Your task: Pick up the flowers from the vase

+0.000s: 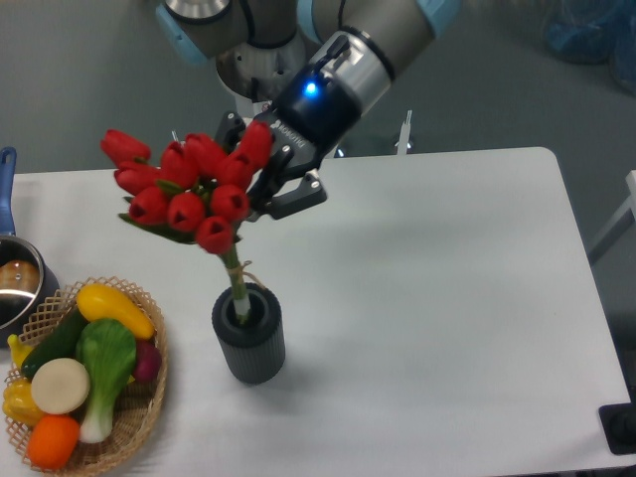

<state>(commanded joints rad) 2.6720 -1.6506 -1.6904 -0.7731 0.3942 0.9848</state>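
Observation:
The flowers (189, 189), a bunch of red tulip buds with green leaves, lean to the left. Their pale tied stems (237, 283) stand in the vase (249, 333), a dark grey ribbed cylinder on the white table (437, 298). My gripper (260, 167) reaches down-left from the arm at the back. It sits right at the upper right buds of the bunch. Its black finger links show on both sides of those buds. The fingertips are hidden behind the buds, so I cannot tell whether they grip anything.
A woven wicker basket (149, 397) with toy vegetables and fruit stands at the front left, close to the vase. A steel pot (15, 283) with a blue handle is at the left edge. A small white upright object (404, 134) stands at the back edge.

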